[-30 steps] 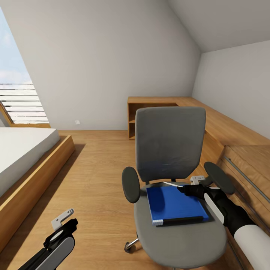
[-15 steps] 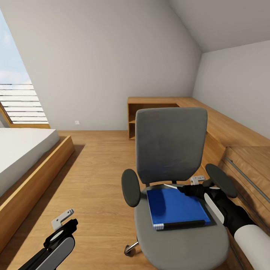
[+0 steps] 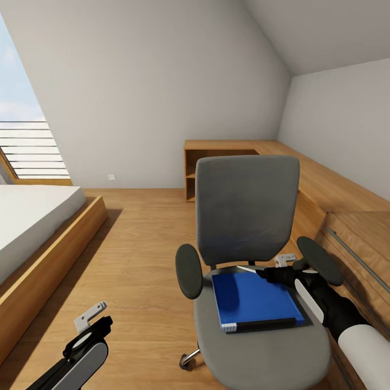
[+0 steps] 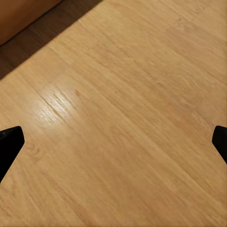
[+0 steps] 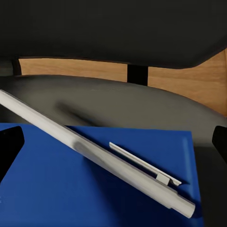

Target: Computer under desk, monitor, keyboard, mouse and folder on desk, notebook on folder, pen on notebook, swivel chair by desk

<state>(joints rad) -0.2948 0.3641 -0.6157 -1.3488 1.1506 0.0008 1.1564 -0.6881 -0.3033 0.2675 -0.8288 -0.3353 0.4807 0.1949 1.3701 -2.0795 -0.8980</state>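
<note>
Grey upholstered swivel chair point(image 3: 246, 216): tall back upright, black armrests, chrome wheeled base, standing on wood floor. Bright blue folder point(image 3: 254, 298): lying flat on seat, white page edges at near corner. Silver-grey pen point(image 5: 94, 153) with clip: tilted above folder's rear edge.

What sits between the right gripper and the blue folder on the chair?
A white pen lies slantwise over the folder, right ahead of the right gripper. Nothing else visible blocks it on the swivel chair.
</note>
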